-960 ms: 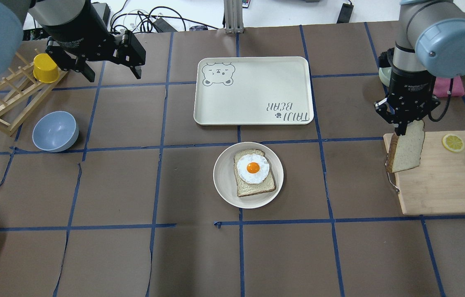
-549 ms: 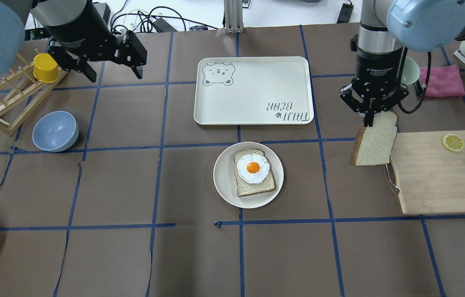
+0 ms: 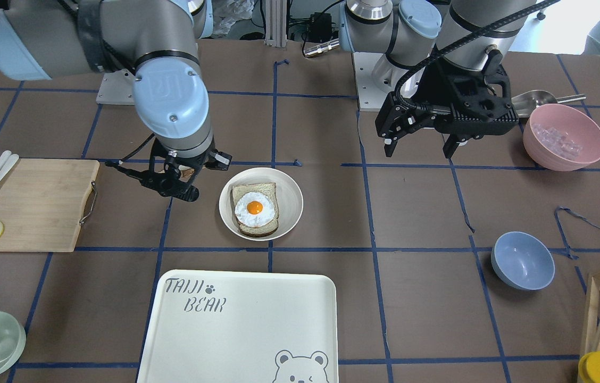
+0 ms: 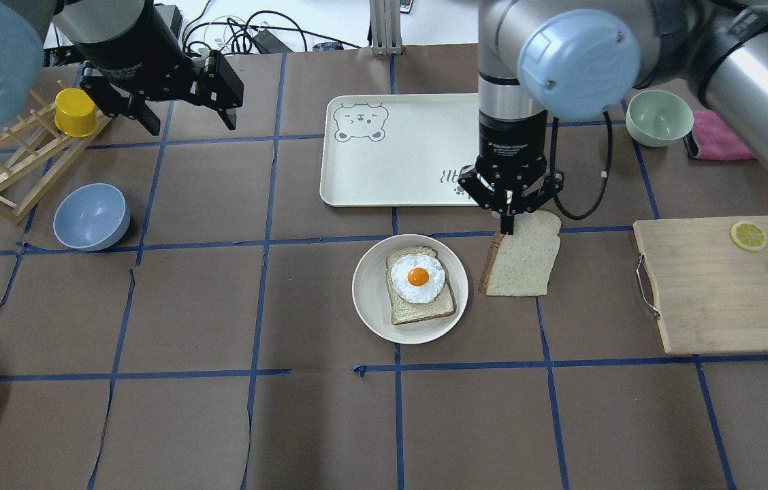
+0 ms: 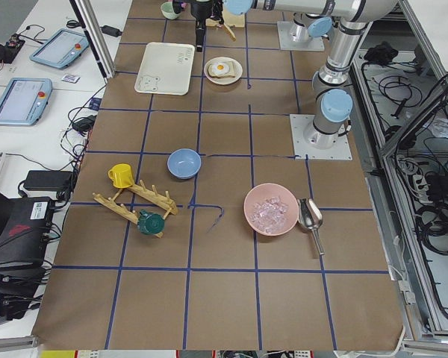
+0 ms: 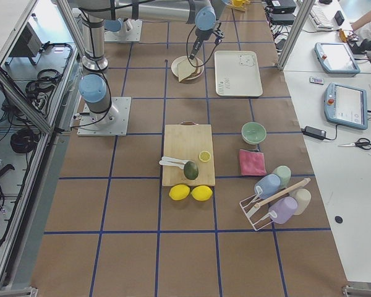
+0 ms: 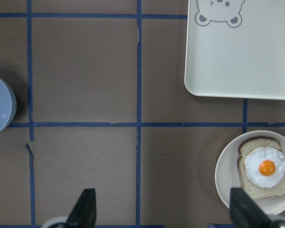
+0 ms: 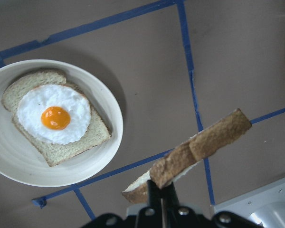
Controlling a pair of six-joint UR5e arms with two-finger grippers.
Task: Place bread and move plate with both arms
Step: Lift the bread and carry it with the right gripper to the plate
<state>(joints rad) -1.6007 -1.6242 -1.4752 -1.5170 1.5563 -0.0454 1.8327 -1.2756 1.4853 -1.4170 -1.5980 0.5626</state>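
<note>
Pale, speckled square slice of wholemeal bread (image 4: 521,257) with a brown crust hangs upright from the right gripper (image 4: 507,226), clear of the brown paper-covered bench (image 4: 186,306). This gripper is closed tight on the slice's upper crust; the right wrist view shows the crust pinched between its two fingers. The slice sits just beside the round, off-white shallow plate (image 4: 365,289) without touching it, on the side toward the rectangular wooden cutting board (image 4: 711,299). The plate carries a second bread slice topped with a fried egg (image 4: 418,279). A large rectangular cream tray (image 4: 391,156) lies near the plate, farther from the robot. The left gripper (image 4: 188,124) hangs well apart from the plate, jaws spread wide, holding nothing.
</note>
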